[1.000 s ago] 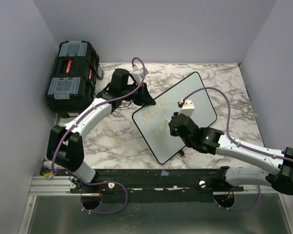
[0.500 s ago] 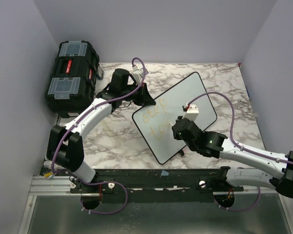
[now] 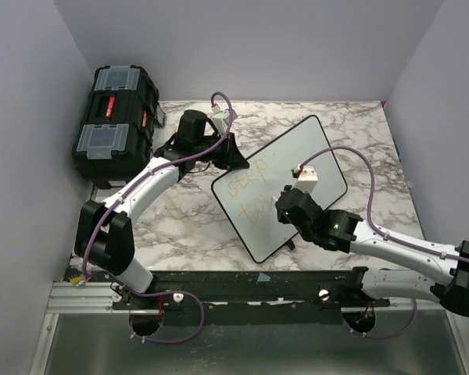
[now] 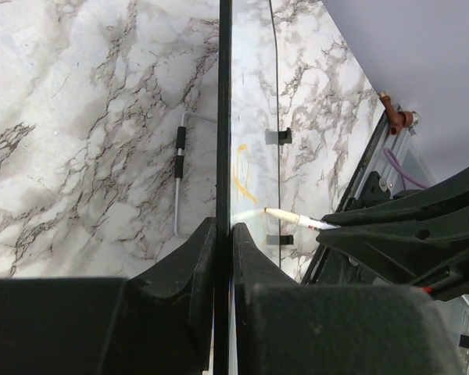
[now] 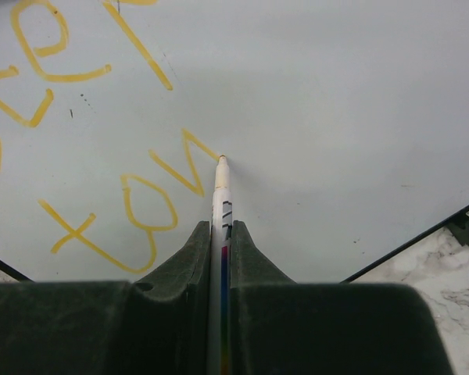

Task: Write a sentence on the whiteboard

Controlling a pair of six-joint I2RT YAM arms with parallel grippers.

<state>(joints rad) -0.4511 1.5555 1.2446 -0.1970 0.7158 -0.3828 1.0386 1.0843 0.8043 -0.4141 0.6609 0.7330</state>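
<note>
Whiteboard (image 3: 305, 148) sits diagonally mid-table on the marble tabletop (image 3: 187, 226), with the black toolbox (image 3: 113, 117) well off to its left. Left gripper (image 4: 223, 226) is pinched tight on the board's far-left rim. Right gripper (image 5: 220, 228) is clamped on a white marker (image 5: 220, 195), tip touching the board at the end of a stroke. Sentence (image 3: 246, 199): faint yellow-orange letters, two lines visible, on the board's near-left half.

The whiteboard (image 3: 309, 156), white with a thin black rim and rounded corners, sits on the marble tabletop (image 3: 187, 226), long axis running 8 to 2 o'clock. The sentence (image 3: 248, 199), faint yellow-orange handwriting, fills its 8 o'clock end in two visible lines.
</note>
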